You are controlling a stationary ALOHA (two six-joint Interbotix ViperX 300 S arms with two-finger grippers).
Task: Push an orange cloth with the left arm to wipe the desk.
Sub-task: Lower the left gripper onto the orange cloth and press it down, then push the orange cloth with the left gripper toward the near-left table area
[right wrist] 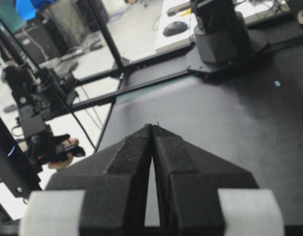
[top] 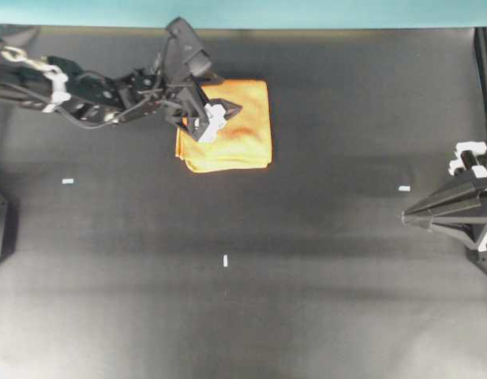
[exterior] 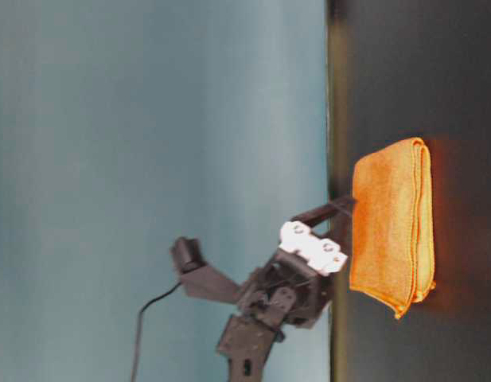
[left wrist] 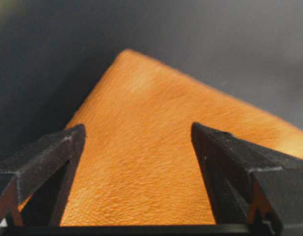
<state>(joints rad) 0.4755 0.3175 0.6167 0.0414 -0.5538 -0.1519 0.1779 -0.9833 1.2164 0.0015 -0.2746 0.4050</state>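
While we are reaching our slim black jointed left arm (top: 93, 93) in from the side of the overhead view, its black-and-white left end effector (top: 202, 110) is sitting over the near edge of the bright orange, folded, layered fabric cloth (top: 235, 130). Its fingers (left wrist: 48, 162) are spread wide in the wrist view, with orange fabric filling the gap between them, so we are gripping nothing; the tips appear to be pressing on or just above the cloth's top, though we cannot tell contact for sure. That cloth is lying flat on the wide matte black counter (top: 306, 276), toward the far side near the teal edge strip (top: 306, 12). Our right end effector (right wrist: 152, 135) is resting at the other side, its fingers closed together and empty. We judge the wipe is barely under way: the cloth is engaged, yet most of the counter is lying unswept ahead of it.
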